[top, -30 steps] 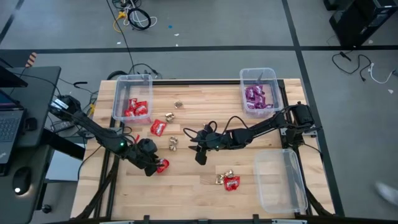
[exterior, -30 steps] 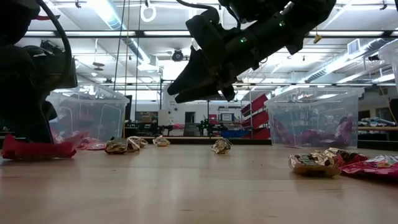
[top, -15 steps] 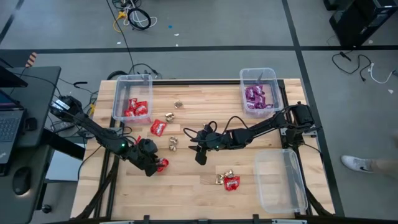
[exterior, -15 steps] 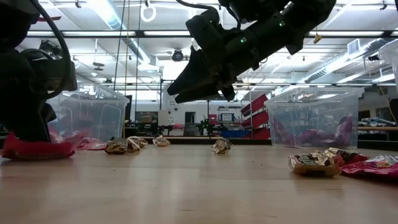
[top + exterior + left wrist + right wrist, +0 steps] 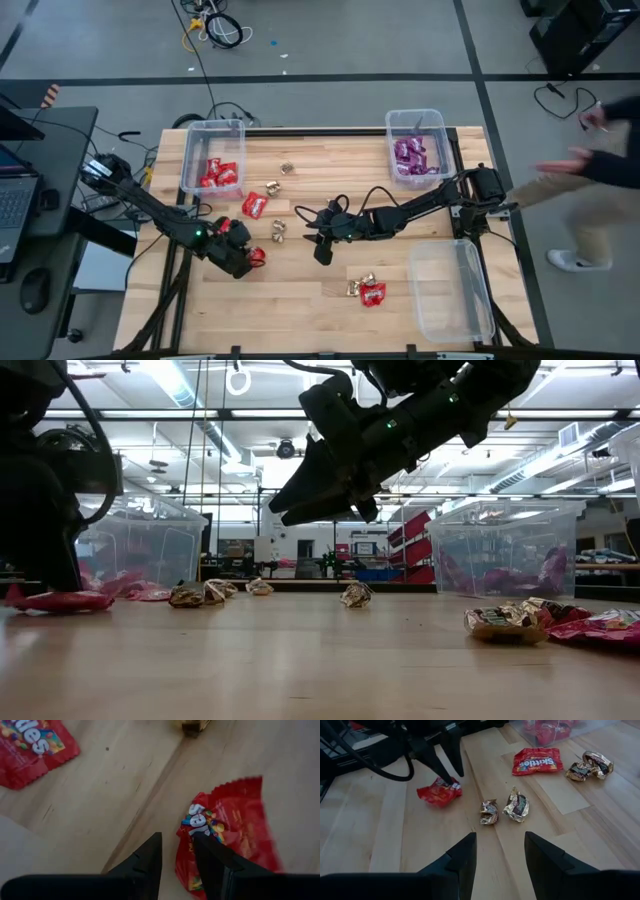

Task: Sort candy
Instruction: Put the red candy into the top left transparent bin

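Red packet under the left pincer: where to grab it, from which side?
Take the red packet by the crumpled, raised end nearest the left pincer, coming straight down. It lies nearly flat on the table, so side entry finds no edge; the bunched wrapper gives something to pinch.

Bright ceiling strip lights (arms backlit, silhouetted), person blurred.

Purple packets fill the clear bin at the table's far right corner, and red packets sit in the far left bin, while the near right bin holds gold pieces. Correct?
Not quite. The near right bin is empty in the high view. Purple packets and red packets lie in the far bins as stated.
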You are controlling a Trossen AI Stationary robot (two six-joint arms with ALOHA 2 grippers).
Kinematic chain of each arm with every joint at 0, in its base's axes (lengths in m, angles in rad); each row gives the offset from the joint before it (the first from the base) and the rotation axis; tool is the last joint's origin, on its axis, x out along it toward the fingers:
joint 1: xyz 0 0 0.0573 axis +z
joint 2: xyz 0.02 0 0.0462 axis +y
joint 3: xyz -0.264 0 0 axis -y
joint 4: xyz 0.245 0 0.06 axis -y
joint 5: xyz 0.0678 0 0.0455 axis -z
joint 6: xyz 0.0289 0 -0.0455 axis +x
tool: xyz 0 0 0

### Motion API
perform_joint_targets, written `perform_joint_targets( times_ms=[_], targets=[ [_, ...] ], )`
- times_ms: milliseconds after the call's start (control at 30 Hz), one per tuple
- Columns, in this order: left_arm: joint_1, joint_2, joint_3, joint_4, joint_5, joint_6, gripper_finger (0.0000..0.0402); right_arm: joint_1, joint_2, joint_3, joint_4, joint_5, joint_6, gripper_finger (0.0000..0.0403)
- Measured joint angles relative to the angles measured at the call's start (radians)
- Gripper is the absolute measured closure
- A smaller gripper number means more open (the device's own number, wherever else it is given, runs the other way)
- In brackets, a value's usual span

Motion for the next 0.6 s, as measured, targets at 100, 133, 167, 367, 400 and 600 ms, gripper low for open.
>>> perform_joint_targets(
  times_ms=[100, 133, 167, 367, 400, 600],
  targets=[
    [-0.002, 0.0, 0.022, 0.004, 0.002, 0.048, 0.0286, 0.0, 0.0, 0.0, 0.0, 0.0, 0.0, 0.0252],
    [-0.003, -0.001, 0.029, 0.008, 0.003, 0.062, 0.0286, 0.0, 0.0, 0.0, 0.0, 0.0, 0.0, 0.0252],
    [-0.003, -0.001, 0.034, 0.008, 0.004, 0.074, 0.0286, 0.0, 0.0, 0.0, 0.0, 0.0, 0.0, 0.0252],
    [-0.003, -0.001, 0.042, 0.031, 0.006, 0.068, 0.0286, 0.002, 0.0, 0.0, 0.0, -0.016, 0.003, 0.0252],
    [-0.003, -0.001, 0.042, 0.04, 0.006, 0.046, 0.0286, 0.002, 0.0, 0.0, 0.0, -0.019, 0.003, 0.0252],
    [-0.003, -0.001, 0.043, 0.077, 0.008, 0.009, 0.0279, 0.002, 0.0, 0.0, 0.0, -0.023, 0.003, 0.0252]
  ],
)
